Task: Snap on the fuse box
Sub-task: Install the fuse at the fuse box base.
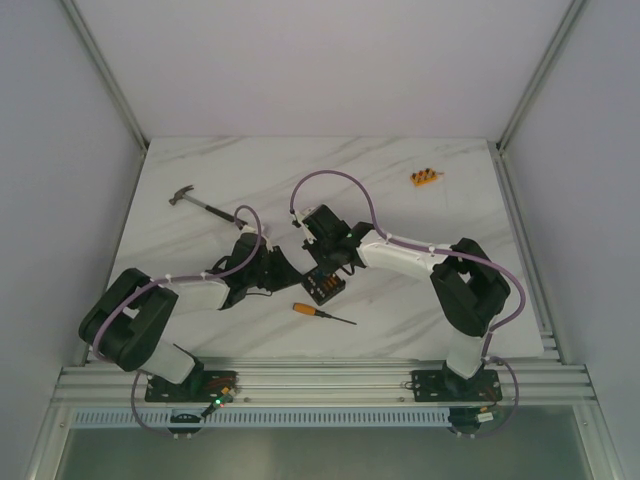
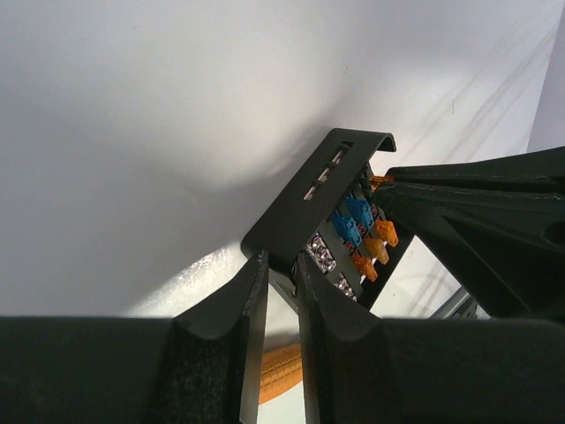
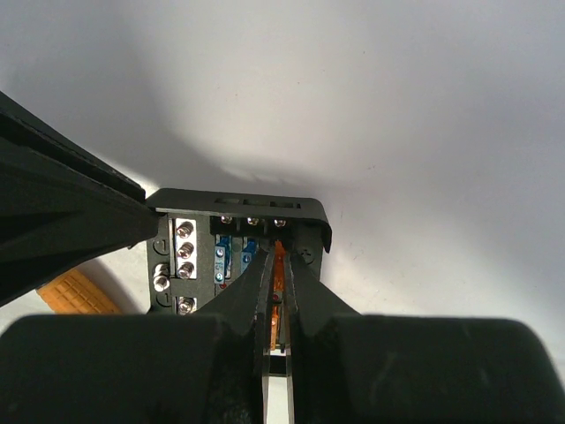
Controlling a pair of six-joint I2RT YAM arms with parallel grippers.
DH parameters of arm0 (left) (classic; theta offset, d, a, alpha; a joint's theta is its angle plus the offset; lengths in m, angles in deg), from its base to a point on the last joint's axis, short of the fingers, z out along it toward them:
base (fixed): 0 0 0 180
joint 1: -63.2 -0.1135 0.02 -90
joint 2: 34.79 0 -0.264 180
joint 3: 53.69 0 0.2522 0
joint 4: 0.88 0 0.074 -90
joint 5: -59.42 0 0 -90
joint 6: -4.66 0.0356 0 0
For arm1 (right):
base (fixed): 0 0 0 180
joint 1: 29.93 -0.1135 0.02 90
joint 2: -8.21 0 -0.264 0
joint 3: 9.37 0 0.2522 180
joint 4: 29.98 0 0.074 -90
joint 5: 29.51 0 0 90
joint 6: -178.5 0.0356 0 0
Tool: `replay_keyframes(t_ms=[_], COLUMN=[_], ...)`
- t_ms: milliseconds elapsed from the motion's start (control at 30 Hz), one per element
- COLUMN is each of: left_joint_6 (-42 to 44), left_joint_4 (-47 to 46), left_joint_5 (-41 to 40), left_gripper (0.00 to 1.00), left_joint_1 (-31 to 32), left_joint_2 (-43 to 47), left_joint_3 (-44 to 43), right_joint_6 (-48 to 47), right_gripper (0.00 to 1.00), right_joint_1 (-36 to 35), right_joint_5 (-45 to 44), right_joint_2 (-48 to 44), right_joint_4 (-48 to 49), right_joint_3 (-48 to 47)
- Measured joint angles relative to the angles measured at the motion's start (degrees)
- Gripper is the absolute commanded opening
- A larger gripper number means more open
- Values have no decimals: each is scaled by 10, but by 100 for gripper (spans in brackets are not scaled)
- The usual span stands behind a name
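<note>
Fuse box (image 1: 325, 288), mid-tabletop nr near edge, lid (image 2: 309, 194) up: left gripper (image 2: 281, 261) jaws narrow astride its corner, clamped or not cannot tell; right gripper (image 3: 278, 255) jaws near-closed on orange fuse (image 3: 280, 248); step prob. fuse seating; next needs straight push, then lid press.

The top external camera looks down from above and behind the near edge of the desk (image 1: 450, 190), covering it whole to the far edge. Each wrist camera sits close behind its own jaws near the desk's middle, very near the fuse box (image 1: 325, 287). All three views share that box, seen from different sides.
</note>
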State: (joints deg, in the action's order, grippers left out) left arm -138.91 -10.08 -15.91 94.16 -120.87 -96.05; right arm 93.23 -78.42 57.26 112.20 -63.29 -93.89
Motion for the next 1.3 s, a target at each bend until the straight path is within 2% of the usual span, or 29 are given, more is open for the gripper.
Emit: replay_keyframes(t_ms=[833,1300], left_joint_6=[-11,-22], left_joint_4=[-2,-2], left_joint_5=[-6,-14], left_gripper=[25,26], left_joint_1=[3,9], left_joint_2=[0,0], left_joint_3=[0,0], right_joint_6=[-3,-2], right_gripper=[0,18], right_joint_1=[-3,-3], right_joint_5=[-5,-7], right_joint_2=[0,-6], right_joint_4=[-9,1], right_joint_3=[3,14])
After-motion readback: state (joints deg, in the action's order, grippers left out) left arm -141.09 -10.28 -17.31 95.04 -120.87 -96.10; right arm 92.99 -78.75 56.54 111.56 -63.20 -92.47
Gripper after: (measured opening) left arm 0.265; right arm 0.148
